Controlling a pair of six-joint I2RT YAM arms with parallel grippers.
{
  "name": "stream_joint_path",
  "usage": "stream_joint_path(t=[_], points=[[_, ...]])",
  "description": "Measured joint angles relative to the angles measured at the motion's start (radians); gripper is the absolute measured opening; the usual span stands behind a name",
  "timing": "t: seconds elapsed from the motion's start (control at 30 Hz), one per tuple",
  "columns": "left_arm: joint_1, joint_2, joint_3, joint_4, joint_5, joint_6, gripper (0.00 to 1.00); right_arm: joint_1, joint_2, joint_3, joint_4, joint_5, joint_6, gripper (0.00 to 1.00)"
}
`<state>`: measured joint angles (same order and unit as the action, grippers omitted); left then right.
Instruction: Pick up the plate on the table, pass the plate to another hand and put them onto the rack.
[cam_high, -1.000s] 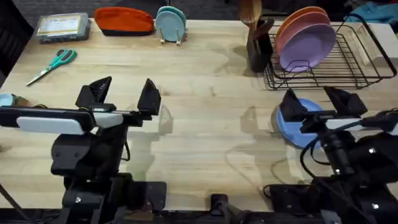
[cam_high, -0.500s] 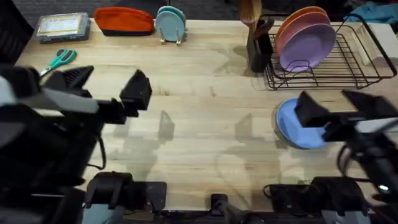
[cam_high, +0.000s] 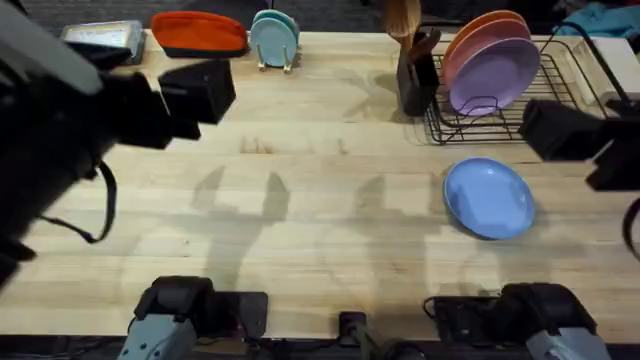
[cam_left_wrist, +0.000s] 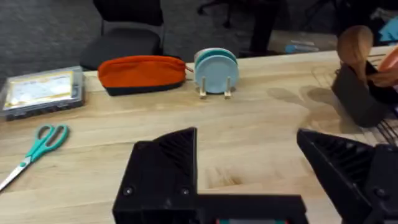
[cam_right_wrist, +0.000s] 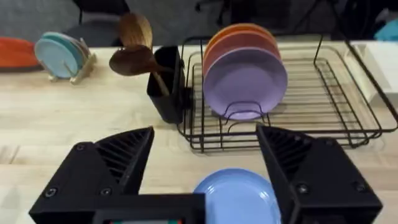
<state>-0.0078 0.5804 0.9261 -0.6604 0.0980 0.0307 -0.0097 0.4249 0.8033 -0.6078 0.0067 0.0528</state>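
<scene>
The periwinkle-blue plate (cam_high: 489, 198) lies flat on the wooden table (cam_high: 330, 210), in front of the black wire rack (cam_high: 540, 105). My right gripper (cam_right_wrist: 205, 155) hovers open high over the plate's (cam_right_wrist: 239, 194) far edge, its jaws wide apart with nothing between them. The rack (cam_right_wrist: 348, 102) beyond it holds a lilac plate (cam_right_wrist: 245, 81) and orange ones standing upright. My left gripper (cam_left_wrist: 249, 158) is raised high over the table's left side, open and empty, far from the plate.
A dark utensil holder with wooden spoons (cam_high: 415, 65) stands left of the rack. Along the back edge are a small stand of teal plates (cam_high: 274, 40), a red pouch (cam_high: 198, 33) and a clear box (cam_high: 100, 35). Scissors (cam_left_wrist: 34, 149) lie at the left.
Both arms have risen toward the camera and spread outward. The right gripper has moved off the blue plate toward the rack side. The plate has not moved.
</scene>
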Motion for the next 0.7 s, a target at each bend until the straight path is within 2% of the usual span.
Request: stream_joint_path(t=[0.13, 0.27, 0.7], points=[[0.0, 0.078, 0.1, -0.07, 0.023, 0.0, 0.993, 0.0, 0.107, 0.095, -0.029, -0.014, 0.001, 0.998], [0.0, 0.124, 0.16, -0.096, 0.034, 0.0, 0.993, 0.0, 0.172, 0.149, -0.029, -0.023, 0.001, 0.998], [0.0, 0.134, 0.168, -0.087, 0.042, 0.0, 0.993, 0.0, 0.192, 0.164, 0.073, -0.029, 0.003, 0.998]])
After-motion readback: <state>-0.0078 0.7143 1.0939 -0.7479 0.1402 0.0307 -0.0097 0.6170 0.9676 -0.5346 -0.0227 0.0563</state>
